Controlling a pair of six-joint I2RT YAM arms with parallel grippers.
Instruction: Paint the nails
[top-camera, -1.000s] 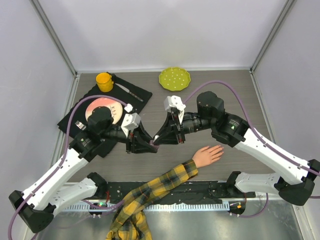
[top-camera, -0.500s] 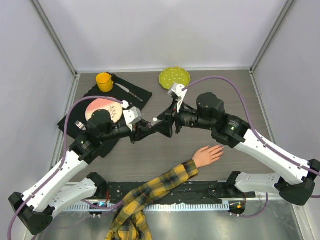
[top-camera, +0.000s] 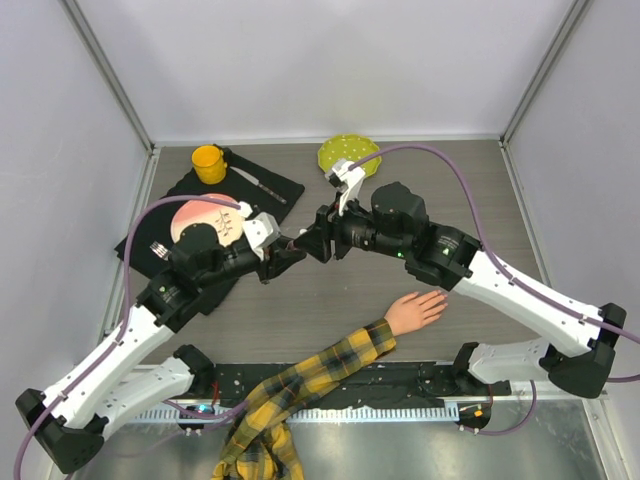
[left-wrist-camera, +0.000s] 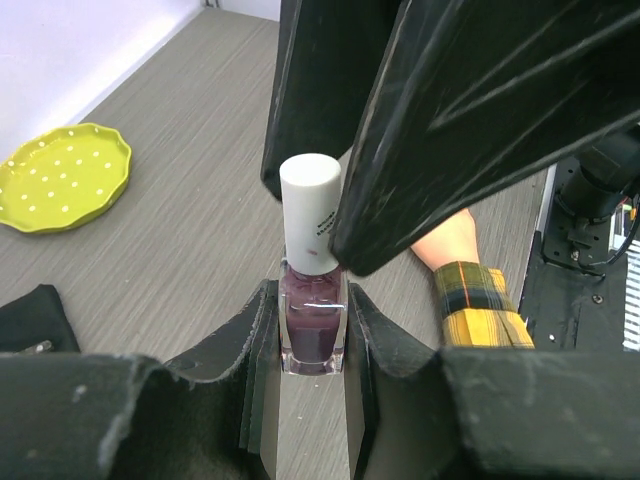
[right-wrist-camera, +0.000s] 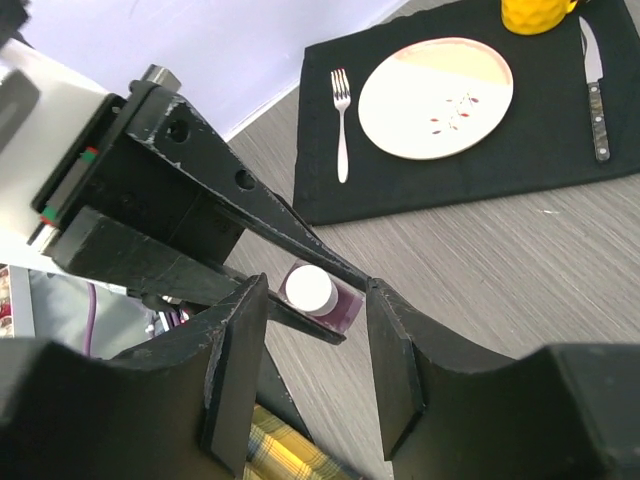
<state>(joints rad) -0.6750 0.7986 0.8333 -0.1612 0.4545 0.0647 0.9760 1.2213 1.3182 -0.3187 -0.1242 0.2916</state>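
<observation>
Both tools (top-camera: 297, 249) (top-camera: 321, 240) well apart from nails (top-camera: 439, 298).

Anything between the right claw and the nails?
Nothing visible. Bare table lies between the right claw and the nails. The polish bottle, capped, sits in the left claw.

The two arms reach inward from their bases at the near edge and meet over the middle of the table, gripper tips almost nose to nose. The left arm (top-camera: 120, 340) stretches up and to the right, and the left gripper (left-wrist-camera: 312, 335) is clamped tight on the glass body of a small bottle (left-wrist-camera: 312, 322). The right arm (top-camera: 520, 290) folds at its elbow and runs leftward. The right gripper (right-wrist-camera: 318, 300) has its jaws parted, one finger on either side of the bottle's white cap.
</observation>
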